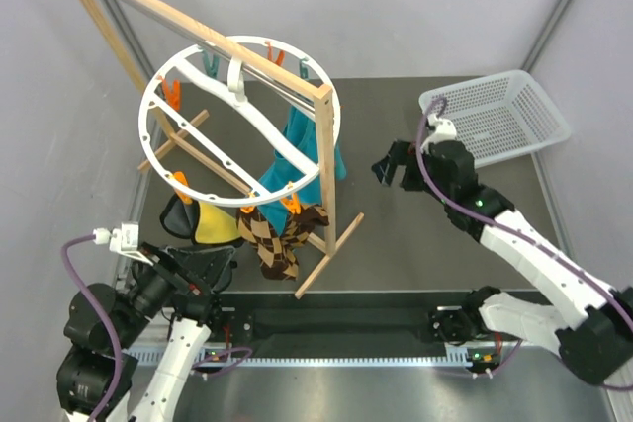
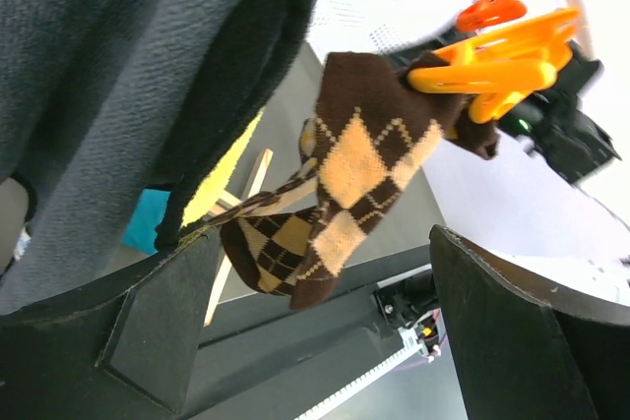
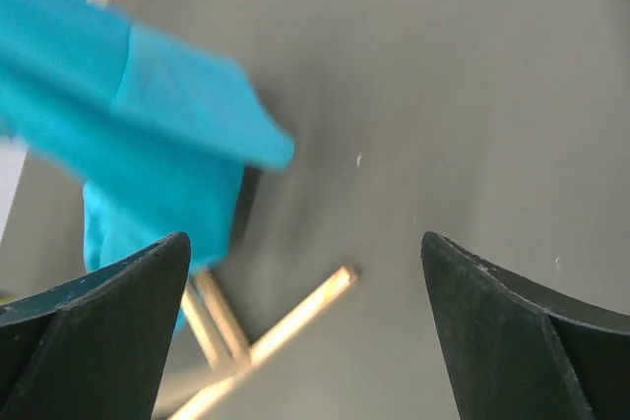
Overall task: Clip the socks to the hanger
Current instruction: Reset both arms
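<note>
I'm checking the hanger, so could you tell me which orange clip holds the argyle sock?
The clip on the hanger's near rim, beside the wooden frame's post; it has the sock dangling below.

Robotics lab test cell, plain pale panel walls (image 1: 445,7) closing in a dark grey bench (image 1: 415,234), left arm (image 1: 168,363) and right arm (image 1: 539,259) bolted by a slotted metal rail (image 1: 346,355), purple cables (image 1: 74,264), staged laundry props, wooden frame (image 1: 198,25), round clip hanger (image 1: 247,42), white mesh basket (image 1: 499,116).

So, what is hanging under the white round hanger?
Under the hanger hang the argyle socks, one pinched by an orange clip, a yellow-and-black cloth and a teal cloth. Where the teal cloth is attached is hidden behind the wooden frame.
</note>
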Controlling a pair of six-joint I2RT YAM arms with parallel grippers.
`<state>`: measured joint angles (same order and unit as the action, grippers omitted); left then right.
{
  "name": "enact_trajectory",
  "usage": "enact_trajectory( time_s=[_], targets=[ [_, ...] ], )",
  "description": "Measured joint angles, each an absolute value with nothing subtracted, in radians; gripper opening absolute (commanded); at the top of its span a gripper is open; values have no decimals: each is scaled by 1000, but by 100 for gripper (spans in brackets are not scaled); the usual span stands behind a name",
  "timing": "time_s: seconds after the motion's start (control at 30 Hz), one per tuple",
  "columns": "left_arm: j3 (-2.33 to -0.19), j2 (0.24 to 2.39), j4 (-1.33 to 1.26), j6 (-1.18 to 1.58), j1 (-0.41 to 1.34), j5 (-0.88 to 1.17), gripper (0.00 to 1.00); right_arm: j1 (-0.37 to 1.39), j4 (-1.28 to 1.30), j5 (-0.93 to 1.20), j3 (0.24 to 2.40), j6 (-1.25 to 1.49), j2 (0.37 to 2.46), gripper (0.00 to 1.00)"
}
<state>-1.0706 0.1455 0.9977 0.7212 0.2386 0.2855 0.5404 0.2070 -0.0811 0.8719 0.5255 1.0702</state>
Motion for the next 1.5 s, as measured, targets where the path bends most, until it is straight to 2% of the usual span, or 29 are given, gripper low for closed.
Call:
enact_trajectory(
  time_s=[0.17, 0.3, 0.4, 0.7, 0.87, 1.03, 1.33, 1.5],
  targets=[
    [-1046, 146, 1008, 711, 239, 268, 91, 540, 223, 51, 680, 526, 896, 84],
    [-1039, 142, 1019, 702, 239, 254, 91, 558, 254, 124, 524, 560, 818, 88],
    [-1012, 130, 1017, 695, 239, 237, 91, 585, 271, 137, 456, 572, 744, 100],
    [-733, 23, 904, 731, 239, 301, 93, 613, 129, 132, 229, 616, 389, 100],
    [-560, 22, 667, 787, 238, 387, 93, 614, 49, 93, 116, 650, 191, 100],
    [-358, 20, 352, 884, 238, 478, 92, 614, 32, 37, 103, 676, 127, 100],
    [-60, 20, -163, 1104, 238, 581, 92, 613, -21, -25, 86, 713, 229, 100],
    [-37, 22, -434, 1217, 239, 600, 92, 614, -94, -36, 67, 728, 300, 100]
  ],
)
